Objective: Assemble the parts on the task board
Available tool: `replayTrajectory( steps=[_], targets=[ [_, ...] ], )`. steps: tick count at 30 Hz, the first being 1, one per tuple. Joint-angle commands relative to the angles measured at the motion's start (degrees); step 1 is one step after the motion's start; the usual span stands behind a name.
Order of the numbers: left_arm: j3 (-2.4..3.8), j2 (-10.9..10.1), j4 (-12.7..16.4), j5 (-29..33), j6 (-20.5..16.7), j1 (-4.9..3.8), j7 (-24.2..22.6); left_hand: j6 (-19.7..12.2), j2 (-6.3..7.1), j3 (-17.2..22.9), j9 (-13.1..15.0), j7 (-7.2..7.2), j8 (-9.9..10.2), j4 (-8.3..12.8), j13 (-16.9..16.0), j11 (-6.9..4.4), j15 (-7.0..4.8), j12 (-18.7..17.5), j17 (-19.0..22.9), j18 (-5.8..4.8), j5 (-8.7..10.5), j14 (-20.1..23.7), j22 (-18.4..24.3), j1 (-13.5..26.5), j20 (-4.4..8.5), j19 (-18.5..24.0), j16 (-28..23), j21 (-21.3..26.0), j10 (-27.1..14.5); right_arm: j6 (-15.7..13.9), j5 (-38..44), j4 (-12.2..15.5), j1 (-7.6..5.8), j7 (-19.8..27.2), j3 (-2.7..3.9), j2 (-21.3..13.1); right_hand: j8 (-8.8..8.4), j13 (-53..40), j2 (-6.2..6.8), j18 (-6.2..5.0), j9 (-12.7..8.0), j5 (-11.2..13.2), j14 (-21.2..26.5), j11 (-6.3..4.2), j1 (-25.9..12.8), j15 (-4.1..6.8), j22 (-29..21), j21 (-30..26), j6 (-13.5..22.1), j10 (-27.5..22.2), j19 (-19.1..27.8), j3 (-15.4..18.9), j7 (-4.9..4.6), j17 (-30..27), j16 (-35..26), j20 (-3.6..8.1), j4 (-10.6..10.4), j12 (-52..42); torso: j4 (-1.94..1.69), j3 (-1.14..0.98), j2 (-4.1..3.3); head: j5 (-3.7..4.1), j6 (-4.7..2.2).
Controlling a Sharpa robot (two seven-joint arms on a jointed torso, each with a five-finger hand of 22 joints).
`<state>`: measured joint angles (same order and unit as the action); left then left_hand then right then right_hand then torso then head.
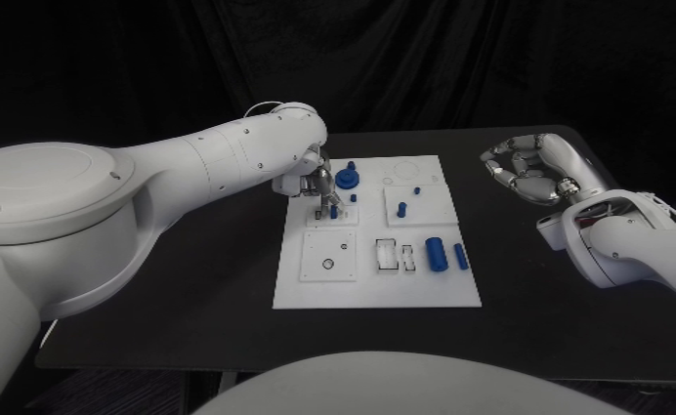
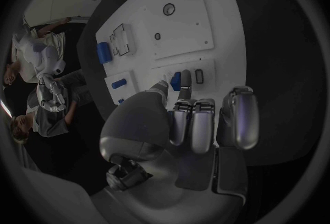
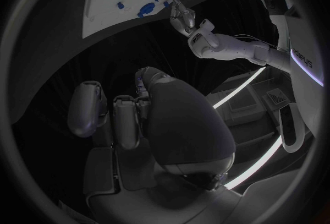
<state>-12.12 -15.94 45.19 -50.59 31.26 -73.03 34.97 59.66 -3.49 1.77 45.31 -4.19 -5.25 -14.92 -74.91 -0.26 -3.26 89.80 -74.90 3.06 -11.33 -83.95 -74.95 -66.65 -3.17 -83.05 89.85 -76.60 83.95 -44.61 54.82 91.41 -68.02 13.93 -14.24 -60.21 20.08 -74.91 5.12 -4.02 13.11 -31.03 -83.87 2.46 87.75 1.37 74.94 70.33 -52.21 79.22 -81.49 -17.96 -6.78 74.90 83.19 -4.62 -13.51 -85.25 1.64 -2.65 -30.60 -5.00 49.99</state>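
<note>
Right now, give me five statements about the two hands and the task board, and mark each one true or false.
1. The left hand is over the task board. True.
2. The right hand holds a blue part. False: it is off the board, over the black table, fingers curled in on nothing.
3. A large blue cylinder lies on the board's near half. True.
4. The left hand pinches a small blue part at its fingertips. True.
5. The board lies on the floor. False: it lies on the table.
</note>
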Motion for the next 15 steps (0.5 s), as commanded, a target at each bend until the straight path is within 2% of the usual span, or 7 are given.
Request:
replayTrajectory(
  steps=[1,6,11,15],
  targets=[
    [0.07,0.2,0.0,0.8,-0.3,0.16,-0.9,-0.5,0.09,0.0,0.2,-0.05,0.2,0.6,-15.1,0.44,0.48,0.2,-15.1,0.07,-0.59,-6.0,-10.9,-0.6,-0.33,0.1,0.2,0.1,6.1,-0.1,0.1,0.2,0.07,-0.8,0.04,-0.1,0.37,-2.6,0.29,-0.46,-0.1,-0.2,-3.1,-0.03,-0.4,0.1,9.1,-0.1,0.3,-0.2,0.2,-0.2,-0.17,8.8,-0.1,-0.03,-0.3,0.1,-0.02,-0.01,0.0,-0.04,0.01],
    [0.07,0.2,0.2,0.8,-1.2,0.23,-1.0,-0.9,0.0,0.0,1.2,-0.12,-0.2,1.0,-15.1,0.53,0.61,0.2,-15.1,0.09,-1.35,-6.0,-10.9,-0.8,-0.47,0.2,0.2,0.1,6.1,0.0,0.1,0.2,0.07,-0.8,0.04,-0.1,0.37,-2.6,0.29,-0.46,-0.1,-0.2,-3.1,-0.03,-0.4,0.1,9.1,-0.1,0.3,-0.2,0.2,-0.2,-0.17,8.8,-0.1,-0.03,-0.3,0.1,-0.02,-0.02,0.01,0.06,0.01],
    [0.07,0.1,0.1,0.8,-1.9,0.25,-1.1,-1.5,-0.2,-0.1,3.5,-0.09,-1.1,1.2,-15.1,0.53,0.63,0.2,-15.1,0.14,-2.15,-6.0,-10.9,-0.6,-0.56,0.3,0.2,0.2,6.1,0.0,0.1,0.2,0.07,-0.9,0.04,-0.2,0.37,-2.6,0.29,-0.46,-0.1,-0.2,-3.1,-0.03,-0.4,0.1,9.1,-0.1,0.3,-0.2,0.2,-0.2,-0.17,8.8,-0.1,-0.03,-0.3,0.1,0.0,-0.02,0.03,-0.06,0.01],
    [0.07,0.1,0.1,0.8,-2.6,0.28,-1.5,-2.4,-0.39,0.1,5.2,-0.09,-1.6,1.3,-15.1,0.57,0.68,0.2,-15.1,0.25,-4.46,-6.0,-10.7,-0.7,-0.61,0.6,0.2,0.7,6.1,0.1,0.1,0.3,0.07,-0.9,0.04,-0.2,0.37,-2.6,0.29,-0.46,-0.1,-0.2,-3.1,-0.03,-0.4,0.1,9.1,-0.1,0.3,-0.2,0.2,-0.2,-0.17,8.8,-0.1,-0.03,-0.3,0.1,-0.06,-0.02,0.03,0.07,0.01]
  ],
)
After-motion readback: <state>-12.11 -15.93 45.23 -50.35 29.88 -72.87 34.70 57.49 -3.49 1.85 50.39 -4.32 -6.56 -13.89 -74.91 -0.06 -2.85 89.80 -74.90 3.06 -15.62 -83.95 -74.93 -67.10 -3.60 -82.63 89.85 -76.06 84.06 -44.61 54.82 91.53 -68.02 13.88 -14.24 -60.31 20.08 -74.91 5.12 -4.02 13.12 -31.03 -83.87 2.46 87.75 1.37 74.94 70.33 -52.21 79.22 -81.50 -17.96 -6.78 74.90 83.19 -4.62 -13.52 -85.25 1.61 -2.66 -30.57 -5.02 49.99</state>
